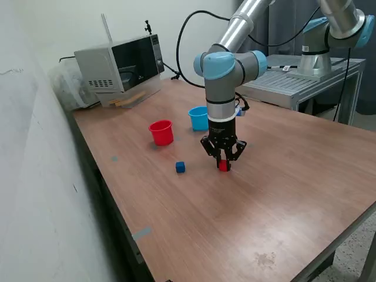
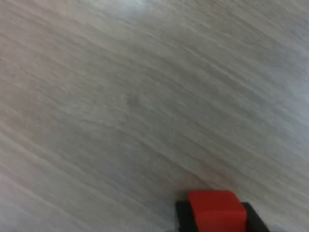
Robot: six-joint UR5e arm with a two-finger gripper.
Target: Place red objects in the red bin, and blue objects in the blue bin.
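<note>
1. The wooden table fills most of the exterior view; its near edge runs along the lower left of the frame beside a white wall, and its lower right half is bare wood.
2. The gripper sits near the middle of the frame, pointing straight down at the tabletop, with open surface on every side of it.
3. Its fingers are drawn in narrow around a red cube, which is small, bright and square-edged; in the wrist view the red cube shows between two dark fingers against blurred wood grain.
4. A dark blue cube of like size lies alone on the table, to the left of the gripper and apart from it.
5. The red bin, a tapering cup, stands above and left of the gripper.
6. The blue bin, light cyan, stands near the red bin's right, partly behind the arm.
7. A microwave occupies the upper left corner of the table.
</note>
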